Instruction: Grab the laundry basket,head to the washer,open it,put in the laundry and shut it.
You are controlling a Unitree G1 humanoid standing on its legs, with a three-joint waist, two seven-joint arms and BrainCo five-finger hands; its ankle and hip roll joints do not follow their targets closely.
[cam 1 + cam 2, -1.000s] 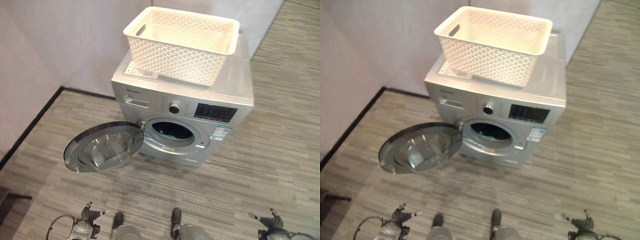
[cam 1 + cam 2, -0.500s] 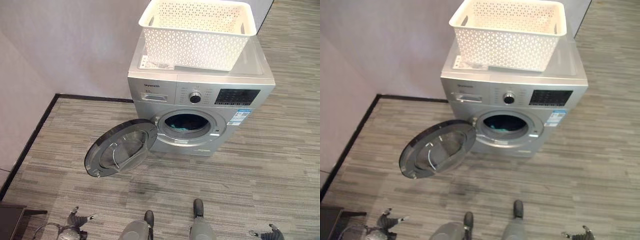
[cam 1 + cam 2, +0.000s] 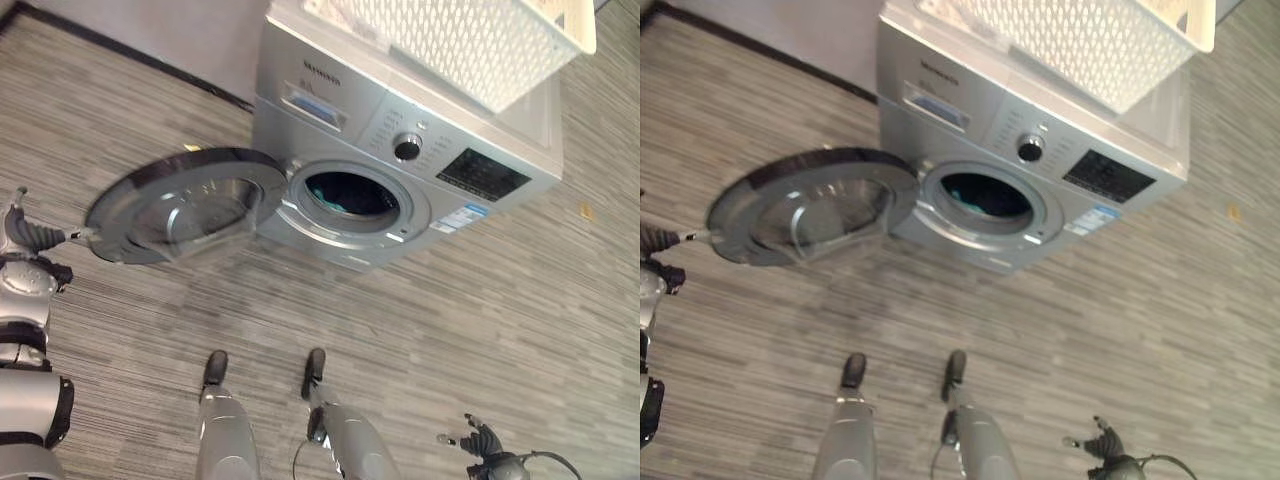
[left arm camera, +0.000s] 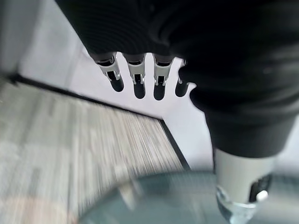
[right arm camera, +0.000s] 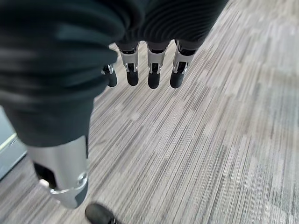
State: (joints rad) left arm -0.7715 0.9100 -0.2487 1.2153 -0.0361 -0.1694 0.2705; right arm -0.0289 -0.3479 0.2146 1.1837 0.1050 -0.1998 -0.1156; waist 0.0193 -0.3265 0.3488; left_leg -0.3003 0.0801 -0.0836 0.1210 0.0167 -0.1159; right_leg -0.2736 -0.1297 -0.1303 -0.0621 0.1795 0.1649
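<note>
Atop silver washer [image 3: 330,95], white lattice basket [image 3: 470,40]

Washer [image 3: 330,90]: silver-grey casing, black display panel [image 3: 482,175], blue-and-white sticker [image 3: 460,217], silver dial [image 3: 406,148]. Door [image 3: 180,205]: dark grey rim, clear smoky centre. Drum opening [image 3: 350,194]: dark, with teal cloth inside. Laundry basket [image 3: 470,40], upper right of frame: white, lattice-perforated sides. Floor [image 3: 480,330]: grey, fine streaked stripes. Wall [image 3: 160,30]: pale, black skirting.

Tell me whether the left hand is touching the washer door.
Cannot tell. In the left eye view the left hand reaches the rim of the open washer door, but no view shows contact or a gap plainly.
</note>
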